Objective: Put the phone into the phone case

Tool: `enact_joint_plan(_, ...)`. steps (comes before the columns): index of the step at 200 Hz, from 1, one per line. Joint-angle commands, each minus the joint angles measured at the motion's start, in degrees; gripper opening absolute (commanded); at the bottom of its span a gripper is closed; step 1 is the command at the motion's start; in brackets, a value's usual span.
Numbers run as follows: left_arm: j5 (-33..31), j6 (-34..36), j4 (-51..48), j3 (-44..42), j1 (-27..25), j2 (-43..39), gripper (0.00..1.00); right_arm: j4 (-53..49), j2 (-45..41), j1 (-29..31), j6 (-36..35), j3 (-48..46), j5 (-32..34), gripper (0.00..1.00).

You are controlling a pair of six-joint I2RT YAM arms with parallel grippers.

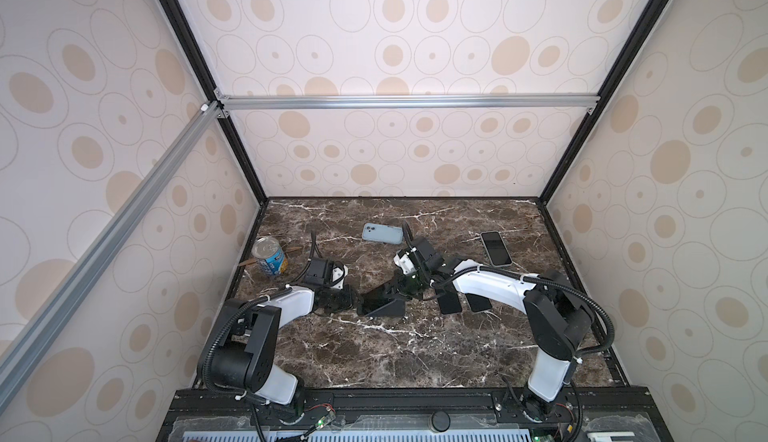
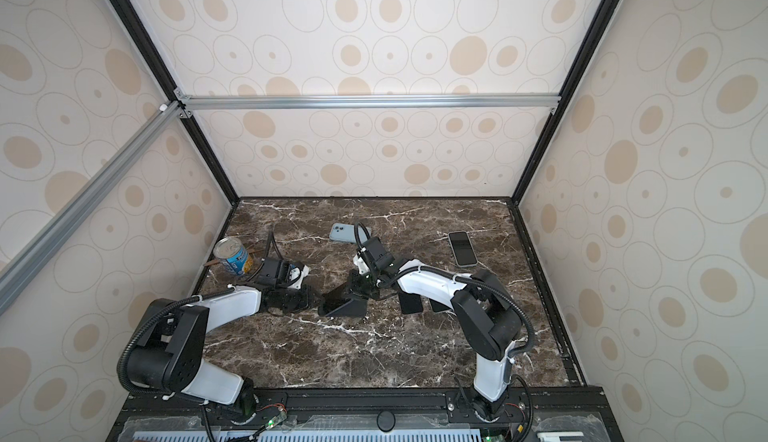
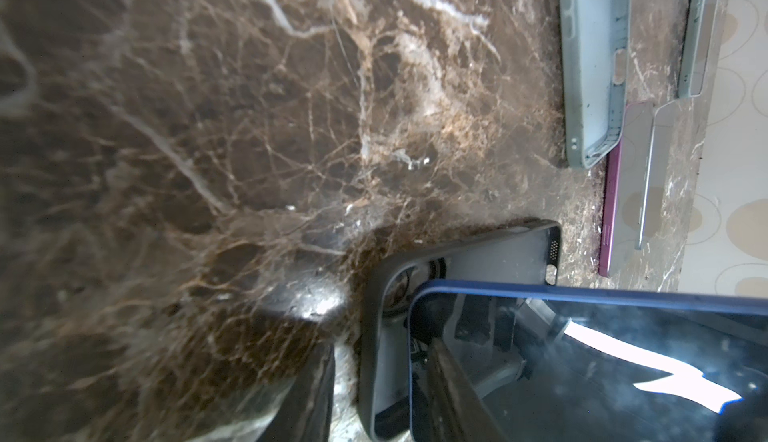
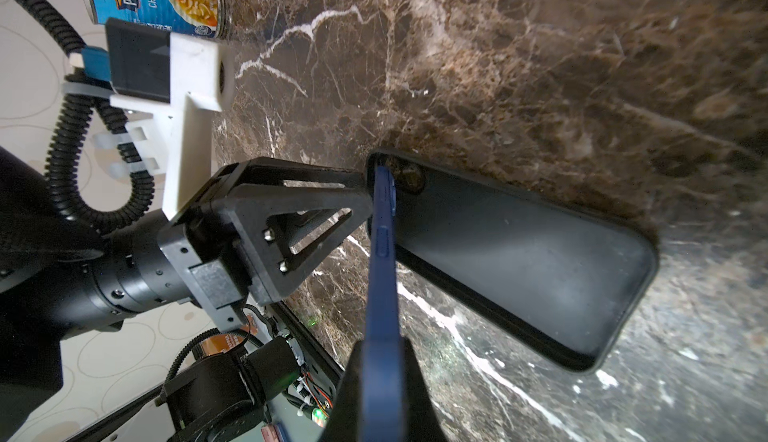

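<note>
On the marble table (image 1: 415,357) the black case (image 4: 519,261) lies flat with its hollow upward, just beyond the right gripper (image 4: 382,361). This gripper is clamped tight on one end of the blue phone (image 4: 382,253). The phone's long axis runs away from its fingers, down to the case's camera end, where the far end appears to sit inside the rim. The held end is raised, so the case is otherwise empty. The left gripper (image 4: 361,195) stands partly open astride that camera end. Whether it presses the case, I cannot tell. I think the held end must now go down.

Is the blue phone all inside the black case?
No, the blue phone is tilted up, only its end meeting the black case.
</note>
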Motion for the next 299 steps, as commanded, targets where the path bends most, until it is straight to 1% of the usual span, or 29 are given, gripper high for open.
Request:
enact_joint_plan(1,1.8,0.8,0.2,0.5,0.4,1.0,0.37,2.0,0.7,-0.1,0.8,-1.4,-0.5,0.00)
enact_joint_plan(42,3.7,0.2,0.7,0.3,0.4,2.1,0.36,4.6,0.6,-0.2,1.9,-4.7,0.5,0.00)
enact_joint_plan(117,4.5,-0.1,1.1,0.2,0.4,2.6,0.35,6.8,1.3,-0.3,2.9,-8.8,-0.5,0.00)
enact_joint_plan(170,5.5,-0.6,1.5,-0.2,0.4,3.2,0.35,16.4,1.3,-0.4,6.2,-16.1,0.6,0.00)
enact_joint_plan(223,6.5,-1.0,2.0,-0.5,0.4,3.4,0.34,24.4,2.1,-0.4,8.7,-21.5,2.5,0.00)
enact_joint_plan(276,7.4,-1.4,2.4,-0.6,0.4,3.7,0.34,29.8,4.7,-0.4,10.5,-23.7,2.3,0.00)
enact_joint_plan(299,7.6,-1.5,2.4,-0.8,0.4,3.6,0.34,31.6,5.7,-0.4,10.8,-24.6,2.4,0.01)
